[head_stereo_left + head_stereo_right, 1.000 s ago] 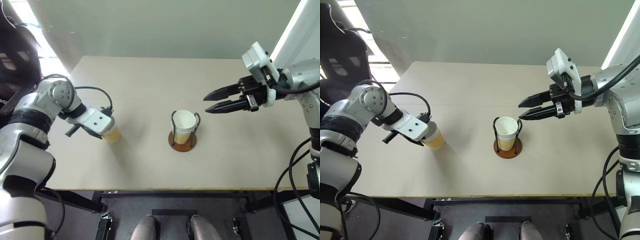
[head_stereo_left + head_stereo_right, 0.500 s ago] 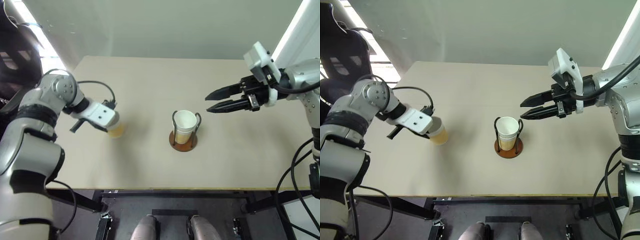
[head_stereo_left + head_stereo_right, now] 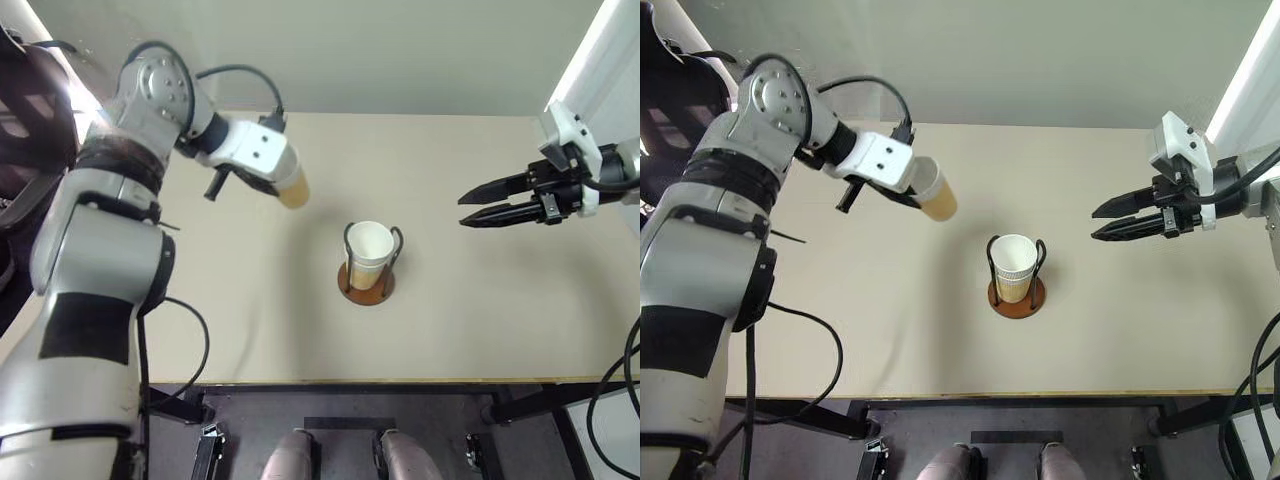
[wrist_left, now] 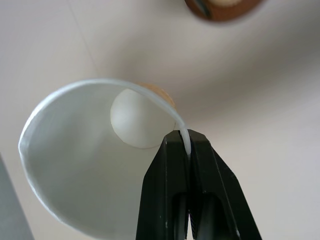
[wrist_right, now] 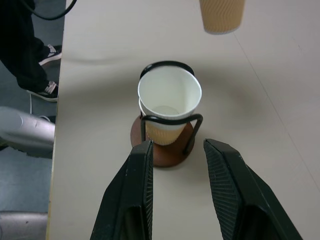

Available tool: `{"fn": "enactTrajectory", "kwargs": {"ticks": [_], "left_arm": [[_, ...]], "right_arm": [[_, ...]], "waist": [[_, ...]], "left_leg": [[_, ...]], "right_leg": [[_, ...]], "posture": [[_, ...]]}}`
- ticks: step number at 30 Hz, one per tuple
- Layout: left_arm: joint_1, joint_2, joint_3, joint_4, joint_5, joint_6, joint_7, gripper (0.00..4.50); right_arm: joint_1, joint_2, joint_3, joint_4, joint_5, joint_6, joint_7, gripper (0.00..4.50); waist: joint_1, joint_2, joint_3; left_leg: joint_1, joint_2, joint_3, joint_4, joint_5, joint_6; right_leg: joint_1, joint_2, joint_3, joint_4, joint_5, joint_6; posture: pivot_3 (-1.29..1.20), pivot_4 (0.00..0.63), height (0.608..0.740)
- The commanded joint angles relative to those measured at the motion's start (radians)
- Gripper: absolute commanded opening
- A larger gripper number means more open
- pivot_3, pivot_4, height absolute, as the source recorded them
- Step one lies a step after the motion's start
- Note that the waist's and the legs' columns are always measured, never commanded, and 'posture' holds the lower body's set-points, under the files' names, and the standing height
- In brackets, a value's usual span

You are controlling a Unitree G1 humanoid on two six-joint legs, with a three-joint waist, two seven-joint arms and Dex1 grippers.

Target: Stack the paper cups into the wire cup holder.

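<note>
cups (image 3: pixel 366 254) in holder (image 3: pixel 365 283), mid-table (image 3: pixel 450 320)

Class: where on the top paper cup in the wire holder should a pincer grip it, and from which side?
Pinch the rim of the top cup from above: it stands upright and open-mouthed, and the wire cup holder's loops flank the cups' sides, so the wall is likely awkward to reach.

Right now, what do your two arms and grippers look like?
Both arms are silver-grey metal with black bands at the joints and loose black cables. The left gripper has two slim black fingers on a white wrist block. The right gripper has the same tapered black fingers, with a white boxy camera module above its wrist.
</note>
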Motion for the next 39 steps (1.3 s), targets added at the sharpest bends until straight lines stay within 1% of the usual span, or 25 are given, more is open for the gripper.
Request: {"fn": "enactTrajectory", "kwargs": {"ticks": [1, 6, 9, 13, 15, 17, 22, 25, 27, 31, 33, 39], "left_arm": [[-0.055, -0.020, 0.020, 0.005, -0.028, 0.001, -0.040, 0.03], [-0.094, -0.059, -0.022, 0.015, -0.069, 0.002, -0.040, 0.03], [-0.121, -0.086, -0.062, 0.012, -0.126, 0.015, -0.040, 0.03], [-0.150, -0.124, -0.120, -0.016, -0.225, 0.041, -0.040, 0.03], [-0.152, -0.135, -0.162, -0.038, -0.282, 0.062, -0.040, 0.03], [-0.149, -0.138, -0.215, -0.067, -0.339, 0.072, -0.040, 0.03], [-0.126, -0.109, -0.378, -0.168, -0.514, 0.118, -0.040, 0.03], [-0.110, -0.075, -0.478, -0.232, -0.614, 0.140, -0.040, 0.03], [-0.108, -0.050, -0.536, -0.266, -0.666, 0.145, -0.040, 0.03], [-0.113, -0.019, -0.612, -0.305, -0.752, 0.168, -0.040, 0.03], [-0.113, -0.008, -0.644, -0.321, -0.788, 0.180, -0.040, 0.03], [-0.121, -0.004, -0.701, -0.339, -0.848, 0.196, -0.040, 0.03]], "right_arm": [[-0.006, -0.045, -0.026, -0.019, -0.003, 0.001, 0.023, 1.57], [-0.002, -0.081, -0.023, -0.007, -0.010, -0.001, 0.048, 1.57], [-0.002, -0.102, -0.016, -0.004, -0.010, -0.005, 0.060, 1.57], [-0.001, -0.124, -0.001, -0.010, 0.003, 0.000, 0.060, 1.57], [0.000, -0.132, 0.009, -0.007, 0.005, -0.005, 0.060, 1.57], [0.005, -0.139, 0.013, -0.006, 0.009, -0.006, 0.060, 1.57], [0.018, -0.133, 0.004, -0.010, 0.005, -0.014, 0.060, 1.57], [0.020, -0.123, -0.005, -0.005, 0.002, -0.015, 0.060, 1.57], [0.011, -0.114, -0.007, 0.006, 0.000, -0.022, 0.060, 1.57], [-0.026, -0.098, -0.010, 0.053, 0.009, -0.069, 0.060, 1.57], [-0.045, -0.099, -0.004, 0.076, 0.014, -0.082, 0.060, 1.57], [-0.048, -0.100, 0.008, 0.081, 0.027, -0.099, 0.060, 1.57]], "waist": [[0.002, 0.000, 0.000], [0.003, 0.000, 0.000], [0.005, 0.000, 0.000], [0.009, 0.000, 0.001], [0.011, 0.001, 0.001], [0.011, 0.001, 0.001], [0.013, 0.001, 0.001], [0.013, 0.003, 0.001], [0.011, 0.003, 0.001], [0.013, 0.003, 0.001], [0.013, 0.003, 0.001], [0.020, 0.003, 0.001]], "left_leg": [[0.000, 0.000, 0.001, 0.000, 0.000, 0.000], [0.000, -0.001, 0.003, 0.000, -0.001, 0.001], [0.000, -0.001, 0.002, 0.002, -0.002, 0.002], [-0.001, -0.001, 0.001, 0.004, -0.002, 0.003], [0.000, -0.003, 0.004, 0.005, -0.003, 0.004], [0.001, -0.002, 0.003, 0.006, -0.003, 0.005], [0.000, -0.002, 0.005, 0.011, -0.005, 0.006], [0.001, -0.002, 0.007, 0.014, -0.005, 0.007], [0.002, -0.001, 0.006, 0.016, -0.006, 0.008], [0.005, -0.002, 0.008, 0.017, -0.006, 0.008], [0.005, -0.001, 0.009, 0.018, -0.006, 0.009], [0.005, -0.003, 0.008, 0.019, -0.005, 0.009]], "right_leg": [[0.000, 0.001, -0.001, 0.000, 0.000, 0.000], [0.000, 0.001, -0.001, 0.000, -0.001, 0.001], [0.001, -0.001, -0.001, 0.000, -0.001, 0.002], [0.002, -0.003, 0.000, 0.000, 0.000, 0.004], [0.003, 0.000, -0.002, 0.000, 0.000, 0.004], [0.004, -0.002, -0.001, 0.000, 0.000, 0.004], [0.005, 0.000, 0.000, 0.000, 0.001, 0.007], [0.007, 0.001, -0.001, 0.000, 0.001, 0.008], [0.009, -0.001, 0.001, 0.000, 0.002, 0.009], [0.011, 0.000, 0.000, 0.001, 0.002, 0.009], [0.012, -0.003, 0.003, 0.000, 0.002, 0.009], [0.013, -0.004, 0.001, -0.001, 0.001, 0.008]], "posture": [[0.00, 0.150, 0.740], [0.00, 0.150, 0.740], [0.00, 0.150, 0.740], [0.00, 0.150, 0.740], [0.00, 0.150, 0.740], [0.00, 0.150, 0.740], [0.00, 0.150, 0.740], [0.00, 0.150, 0.740], [0.00, 0.150, 0.740], [0.00, 0.150, 0.740], [0.00, 0.150, 0.740], [0.00, 0.150, 0.740]]}}
